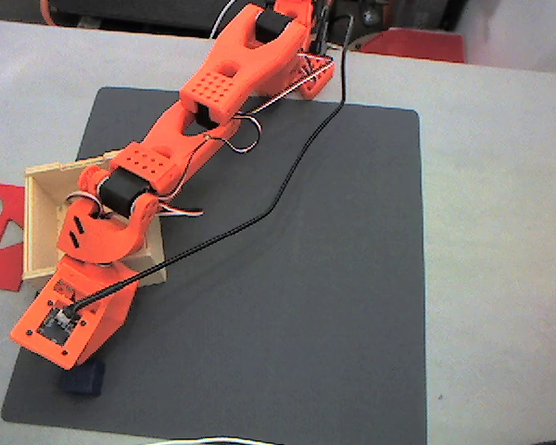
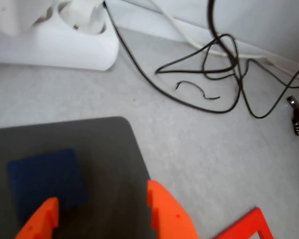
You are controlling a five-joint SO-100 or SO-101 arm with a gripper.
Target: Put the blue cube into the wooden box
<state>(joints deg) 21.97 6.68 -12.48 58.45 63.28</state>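
Resting on dark mat, matte blue cube (image 2: 45,179).

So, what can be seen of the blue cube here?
The blue cube is small, dark navy and matte with plain faces. It rests flat on the dark grey mat near the mat's lower left corner in the fixed view, outside the wooden box. In the wrist view, the orange gripper is open and one fingertip overlaps its near edge; contact cannot be told.

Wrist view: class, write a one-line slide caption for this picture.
Open orange gripper hovering over the blue cube on the dark mat, with loose black cables on the grey table beyond.
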